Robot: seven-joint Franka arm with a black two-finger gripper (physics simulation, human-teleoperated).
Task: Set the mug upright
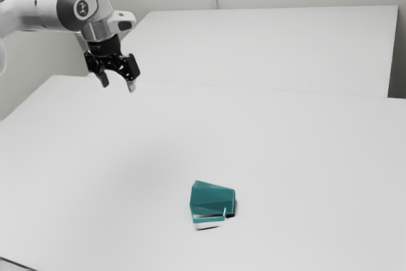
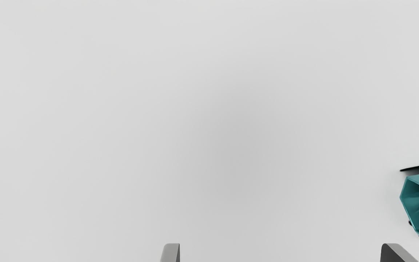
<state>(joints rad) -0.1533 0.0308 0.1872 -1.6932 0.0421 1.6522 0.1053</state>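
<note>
Gripper, fingers apart, upper left of the exterior view; table stretches to the tipped mug, lower centre; wrist view crops the mug.

Lying on its side on the white tabletop, in the lower centre of the exterior view: a teal, faceted, tapering mug, wider mouth toward that frame's left, angular handle toward its bottom edge.
</note>
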